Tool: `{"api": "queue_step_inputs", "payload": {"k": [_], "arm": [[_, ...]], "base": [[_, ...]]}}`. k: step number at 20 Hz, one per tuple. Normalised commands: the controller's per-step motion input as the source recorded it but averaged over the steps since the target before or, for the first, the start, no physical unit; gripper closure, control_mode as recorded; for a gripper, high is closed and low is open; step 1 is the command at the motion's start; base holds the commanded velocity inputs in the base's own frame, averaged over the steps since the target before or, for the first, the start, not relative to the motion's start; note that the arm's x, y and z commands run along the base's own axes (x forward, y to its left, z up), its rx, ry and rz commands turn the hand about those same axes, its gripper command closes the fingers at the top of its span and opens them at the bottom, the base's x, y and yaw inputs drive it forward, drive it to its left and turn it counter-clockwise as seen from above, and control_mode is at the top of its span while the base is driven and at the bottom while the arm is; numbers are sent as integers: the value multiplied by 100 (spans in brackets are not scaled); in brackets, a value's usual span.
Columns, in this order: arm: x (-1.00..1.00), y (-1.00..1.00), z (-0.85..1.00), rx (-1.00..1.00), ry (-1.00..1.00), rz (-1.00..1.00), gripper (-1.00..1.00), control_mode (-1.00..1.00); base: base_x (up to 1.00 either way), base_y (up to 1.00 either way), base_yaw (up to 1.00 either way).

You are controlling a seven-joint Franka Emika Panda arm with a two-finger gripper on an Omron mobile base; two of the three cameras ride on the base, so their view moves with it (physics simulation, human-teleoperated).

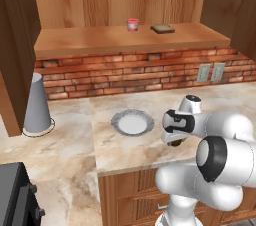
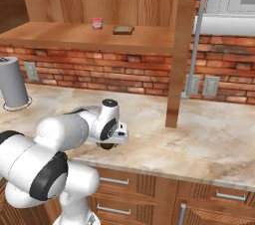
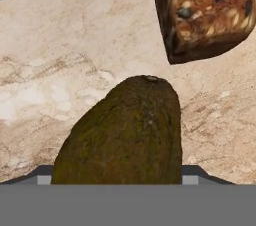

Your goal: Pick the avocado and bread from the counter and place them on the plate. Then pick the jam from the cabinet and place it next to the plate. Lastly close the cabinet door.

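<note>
The dark olive avocado [image 3: 125,130] lies on the marbled counter [image 3: 60,70] directly between my gripper's [image 3: 117,177] fingers, which press against its two sides. From the left base view my gripper [image 1: 175,140] points down at the counter's front edge, right of the scalloped plate [image 1: 132,122]; the right base view has the gripper [image 2: 106,143] low over the same spot. The blocky bread [image 3: 205,10] lies just beyond the avocado. The red-lidded jam [image 1: 132,24] stands on the open cabinet's shelf [image 1: 90,40].
A flat brown slice [image 1: 163,28] lies on the shelf right of the jam. A grey cylinder [image 1: 37,105] stands on the counter at far left. The open cabinet door [image 2: 183,45] with its steel handle [image 2: 195,45] juts out on the right.
</note>
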Motion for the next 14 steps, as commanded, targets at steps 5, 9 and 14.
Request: {"api": "queue_step_inputs", "payload": {"k": [5, 9, 14], "arm": [[2, 0, -1, 0, -3, 0, 100, -100], [0, 1, 33, 3, -8, -1, 100, -100], [7, 14, 74, 7, -9, 0, 100, -100]], "base": [[0, 0, 0], [0, 0, 0], [0, 0, 0]]}}
